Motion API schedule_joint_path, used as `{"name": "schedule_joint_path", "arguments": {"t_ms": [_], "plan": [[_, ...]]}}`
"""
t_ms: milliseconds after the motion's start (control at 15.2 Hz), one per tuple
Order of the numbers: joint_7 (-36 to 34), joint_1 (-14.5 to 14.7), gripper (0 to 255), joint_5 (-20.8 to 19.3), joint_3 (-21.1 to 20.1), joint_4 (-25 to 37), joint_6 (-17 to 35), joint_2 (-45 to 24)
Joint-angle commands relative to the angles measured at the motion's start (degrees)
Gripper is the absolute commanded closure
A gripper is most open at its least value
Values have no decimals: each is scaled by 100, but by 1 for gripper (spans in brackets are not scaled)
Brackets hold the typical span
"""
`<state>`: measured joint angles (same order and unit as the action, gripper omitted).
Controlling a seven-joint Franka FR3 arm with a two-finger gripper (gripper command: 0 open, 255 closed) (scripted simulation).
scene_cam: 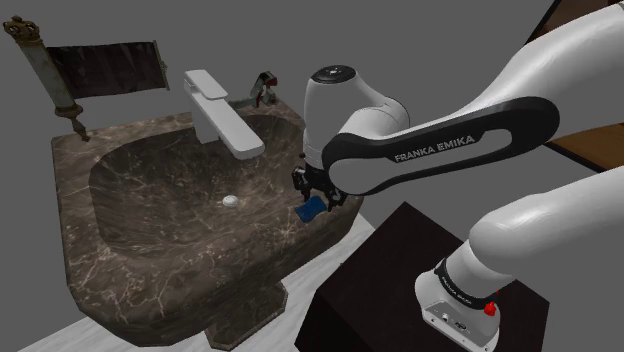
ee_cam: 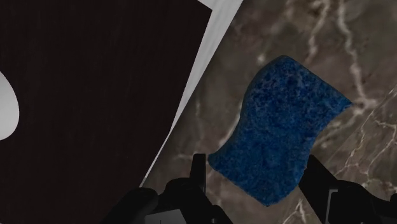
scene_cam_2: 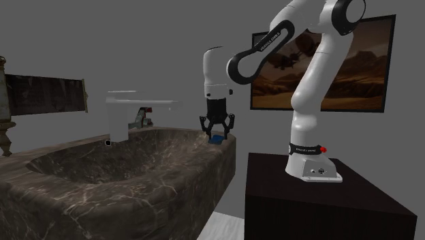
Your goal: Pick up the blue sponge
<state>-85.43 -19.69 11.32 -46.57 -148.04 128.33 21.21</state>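
Note:
A blue sponge [scene_cam: 312, 208] with a wavy outline lies flat on the dark marble sink's rim [scene_cam: 330, 232], on the side nearest my stand. It also sits on the rim's corner in the second exterior view [scene_cam_2: 218, 139]. My black gripper [scene_cam: 317, 198] points straight down just above it, open. In the wrist view the fingers [ee_cam: 199, 170] stand apart with the sponge's [ee_cam: 280, 137] near end between them, not clasped. The gripper [scene_cam_2: 217, 133] hangs low over the rim in the second exterior view, fingers spread.
The marble basin [scene_cam: 170, 190] with its drain [scene_cam: 231, 201] lies to the shoulder view's left of the sponge. A white faucet [scene_cam: 222, 115] stands at the back, a small dark-red object [scene_cam: 265, 88] behind it. The rim's outer edge drops off toward the dark stand [scene_cam: 390, 280].

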Motion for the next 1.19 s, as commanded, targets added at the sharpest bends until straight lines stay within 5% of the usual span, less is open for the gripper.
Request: {"name": "schedule_joint_path", "arguments": {"t_ms": [0,330,1122], "plan": [[-2,-7,255,-6,-4,-13,-2,-17],[-2,10,255,13,-4,-38,6,2],[288,221,255,170,455,463,-1096,650]]}}
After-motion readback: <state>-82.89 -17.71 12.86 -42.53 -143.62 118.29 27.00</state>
